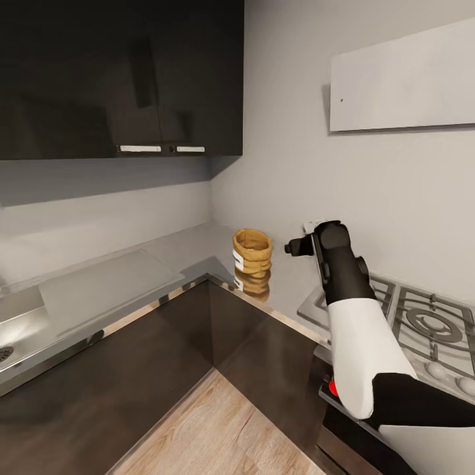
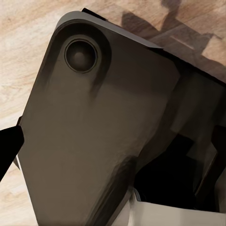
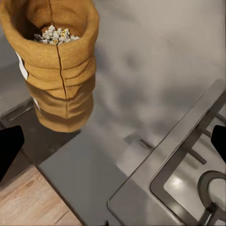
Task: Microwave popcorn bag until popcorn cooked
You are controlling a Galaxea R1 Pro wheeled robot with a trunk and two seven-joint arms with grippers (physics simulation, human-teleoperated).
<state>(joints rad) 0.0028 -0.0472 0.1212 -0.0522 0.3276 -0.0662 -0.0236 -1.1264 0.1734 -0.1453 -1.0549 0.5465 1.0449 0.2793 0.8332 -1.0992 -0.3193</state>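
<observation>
The countertop runs as a glossy grey L around the corner under dark wall cabinets. A sink is cut off at its far left end, and a gas hob is cut off at the right edge of the head view. Dark base cabinets and a strip of wood floor fill the space below.

The right arm rises white and black from the lower right. Its wrist blocks the right gripper from the head camera, so only a dark stub shows there. In the right wrist view the two fingertips sit at opposite edges of the picture, spread wide apart with nothing between them but bare worktop and the hob's corner.

The popcorn bag stands upright on the countertop near the inner corner, ahead of the right fingers and off to one side, not touching them. Its label is mostly turned away. Popcorn shows inside its rolled rim.

The left wrist view shows a dark robot panel close up, with floor behind; one black fingertip is cut off at the edge, so I cannot tell how that gripper's fingers are set.
</observation>
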